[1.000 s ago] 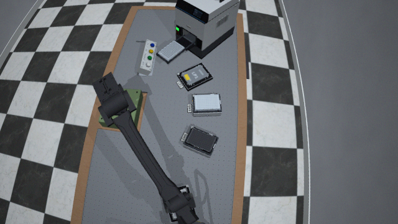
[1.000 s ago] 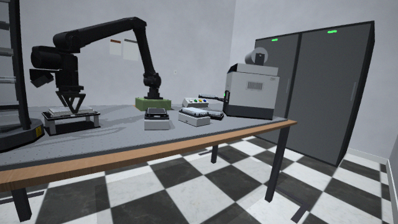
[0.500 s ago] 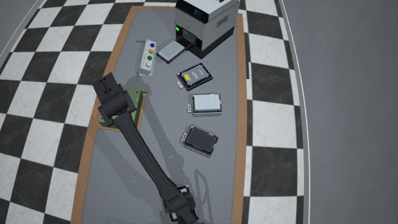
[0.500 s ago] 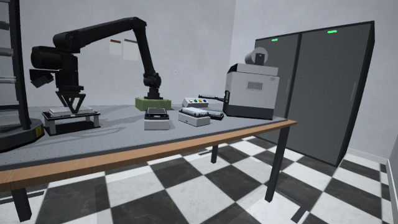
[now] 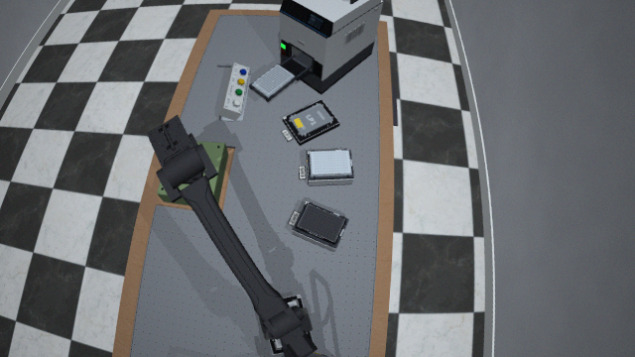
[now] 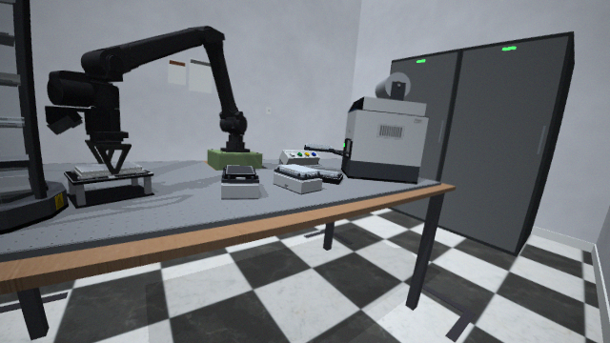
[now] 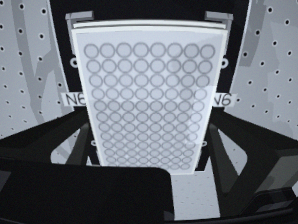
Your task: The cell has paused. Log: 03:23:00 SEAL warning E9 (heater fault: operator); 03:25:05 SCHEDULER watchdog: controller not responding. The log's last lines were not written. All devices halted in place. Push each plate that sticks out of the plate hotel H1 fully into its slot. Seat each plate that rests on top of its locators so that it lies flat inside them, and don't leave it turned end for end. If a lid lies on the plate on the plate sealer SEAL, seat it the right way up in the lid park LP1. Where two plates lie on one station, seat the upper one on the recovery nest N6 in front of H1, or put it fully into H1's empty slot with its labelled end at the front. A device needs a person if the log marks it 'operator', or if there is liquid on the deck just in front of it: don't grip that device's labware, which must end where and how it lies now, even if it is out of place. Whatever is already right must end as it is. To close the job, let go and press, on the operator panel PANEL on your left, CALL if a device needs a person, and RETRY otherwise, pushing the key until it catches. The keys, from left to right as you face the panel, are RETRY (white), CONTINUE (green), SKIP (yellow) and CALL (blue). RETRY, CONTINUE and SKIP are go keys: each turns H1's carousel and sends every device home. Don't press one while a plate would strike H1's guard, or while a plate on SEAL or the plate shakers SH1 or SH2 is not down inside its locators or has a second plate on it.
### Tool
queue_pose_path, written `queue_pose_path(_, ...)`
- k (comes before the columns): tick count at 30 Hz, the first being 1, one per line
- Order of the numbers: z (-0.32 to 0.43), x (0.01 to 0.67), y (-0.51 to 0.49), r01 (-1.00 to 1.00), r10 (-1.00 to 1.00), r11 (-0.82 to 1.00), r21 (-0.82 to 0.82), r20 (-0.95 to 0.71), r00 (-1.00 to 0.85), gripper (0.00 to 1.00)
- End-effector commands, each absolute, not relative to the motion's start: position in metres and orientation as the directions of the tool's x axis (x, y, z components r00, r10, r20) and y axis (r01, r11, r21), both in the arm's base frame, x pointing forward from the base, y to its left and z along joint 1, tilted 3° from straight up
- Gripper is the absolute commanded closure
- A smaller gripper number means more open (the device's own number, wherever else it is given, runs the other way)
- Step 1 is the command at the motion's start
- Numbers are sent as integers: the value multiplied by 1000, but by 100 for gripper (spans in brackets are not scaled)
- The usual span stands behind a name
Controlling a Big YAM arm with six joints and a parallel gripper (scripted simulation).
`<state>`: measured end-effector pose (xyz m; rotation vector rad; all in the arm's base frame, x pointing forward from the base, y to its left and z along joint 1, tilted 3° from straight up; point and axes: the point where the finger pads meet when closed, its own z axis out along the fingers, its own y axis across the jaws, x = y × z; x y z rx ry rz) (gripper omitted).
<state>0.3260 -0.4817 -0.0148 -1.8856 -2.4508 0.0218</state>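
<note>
My gripper (image 6: pixel 106 170) (image 7: pixel 149 111) is shut on a pale well plate (image 6: pixel 86 170) (image 7: pixel 150 90) across its long sides, at the recovery nest N6 (image 6: pixel 149 174). The plate lies between the nest's corner locators; whether it is fully down is unclear. A light plate (image 5: pixel 329 163) is on the middle shaker and a dark plate (image 5: pixel 322 222) on the nearer one; their seating is too small to judge. A pale plate (image 5: pixel 274 81) (image 6: pixel 320 147) is on SEAL's extended tray. The lid park LP1 (image 5: pixel 312 121) holds no lid. H1 (image 6: pixel 23 86) shows only partly.
The panel (image 5: pixel 229 106) (image 6: pixel 300 159) stands beside the green arm base (image 5: pixel 218 154) (image 6: pixel 233 159), with white, green, yellow and blue keys. The sealer SEAL (image 5: pixel 342 50) (image 6: pixel 388 143) stands at the far end. H1's dark base (image 6: pixel 29 211) is close to N6.
</note>
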Motion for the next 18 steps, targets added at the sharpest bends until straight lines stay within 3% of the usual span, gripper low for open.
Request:
queue_pose_path(1,-16,326,-496,967,967,254,-35,4,-254,16)
queue_pose_path(6,-15,327,-497,967,967,254,-34,1,-254,16)
queue_pose_path(7,-15,327,-497,967,967,254,-34,1,-254,0)
queue_pose_path(18,-15,327,-497,967,967,253,-34,1,-253,0)
